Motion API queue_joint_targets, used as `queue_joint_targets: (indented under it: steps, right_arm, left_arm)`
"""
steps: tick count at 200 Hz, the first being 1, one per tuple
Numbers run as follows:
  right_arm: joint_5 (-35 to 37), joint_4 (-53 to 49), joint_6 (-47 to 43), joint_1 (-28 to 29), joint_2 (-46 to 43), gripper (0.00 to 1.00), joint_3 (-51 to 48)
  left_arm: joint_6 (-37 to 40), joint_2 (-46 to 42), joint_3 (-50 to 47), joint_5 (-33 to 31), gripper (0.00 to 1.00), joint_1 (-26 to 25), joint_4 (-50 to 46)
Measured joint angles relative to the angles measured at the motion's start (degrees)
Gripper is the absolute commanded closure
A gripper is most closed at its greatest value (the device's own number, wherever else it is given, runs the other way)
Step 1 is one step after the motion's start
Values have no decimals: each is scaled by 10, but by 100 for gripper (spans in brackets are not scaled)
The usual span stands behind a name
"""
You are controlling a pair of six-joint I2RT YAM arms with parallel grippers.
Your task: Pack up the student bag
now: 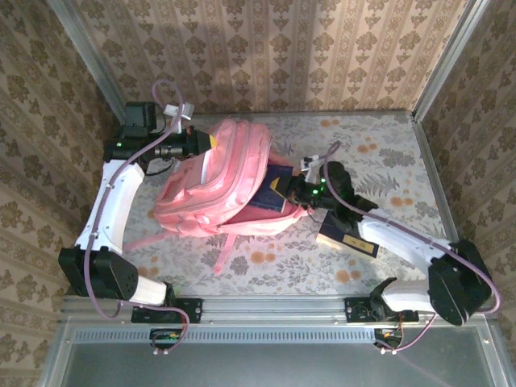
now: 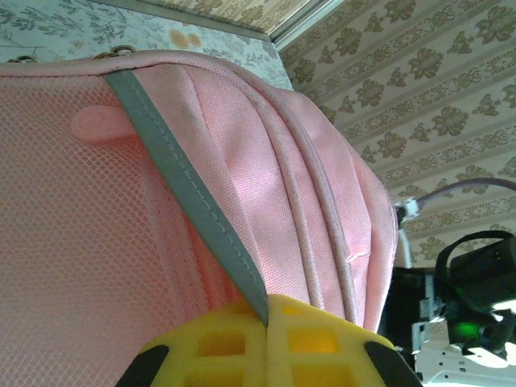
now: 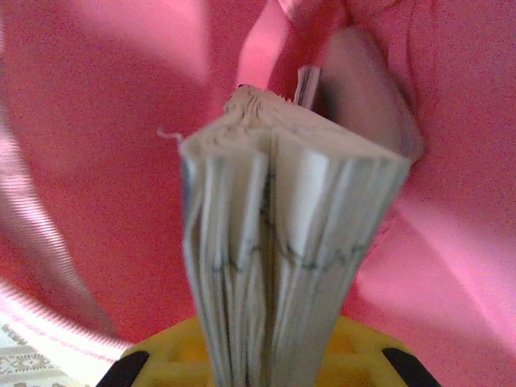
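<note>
The pink bag (image 1: 222, 181) lies in the middle of the bench (image 1: 387, 161). Its mouth is open toward the right of the frame. The left gripper (image 1: 211, 141) is at the bag's upper left, clamped tight on a grey strip (image 2: 185, 210) of the bag. The right gripper (image 1: 294, 192) is clamped on a thick book (image 3: 282, 242). The book's front end is inside the bag's mouth, with pink cloth all around it. A second book (image 1: 348, 240) lies flat on the bench, lower right of the bag.
</note>
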Motion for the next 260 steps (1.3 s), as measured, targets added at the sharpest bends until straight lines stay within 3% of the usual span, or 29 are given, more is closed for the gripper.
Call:
queue_joint_targets:
  steps: [70, 95, 116, 147, 162, 181, 260]
  right_arm:
    - [80, 10, -22, 85, 218, 100, 177]
    - [105, 19, -22, 98, 291, 90, 224]
    - [145, 37, -28, 118, 345, 77, 254]
    - [166, 50, -42, 147, 400, 33, 326]
    - [172, 49, -58, 151, 405, 18, 336]
    - [185, 44, -89, 153, 393, 11, 328]
    - [184, 83, -166, 111, 220, 13, 151]
  left_arm:
    - [-27, 0, 0, 4, 100, 3, 25]
    - [-40, 1, -3, 11, 100, 8, 38]
    - [-48, 5, -5, 12, 100, 16, 47]
    - [-65, 5, -20, 18, 100, 40, 61]
    - [-74, 5, -26, 21, 100, 54, 71]
    - [-84, 5, -34, 22, 100, 67, 84]
    - [-100, 4, -72, 20, 100, 103, 109]
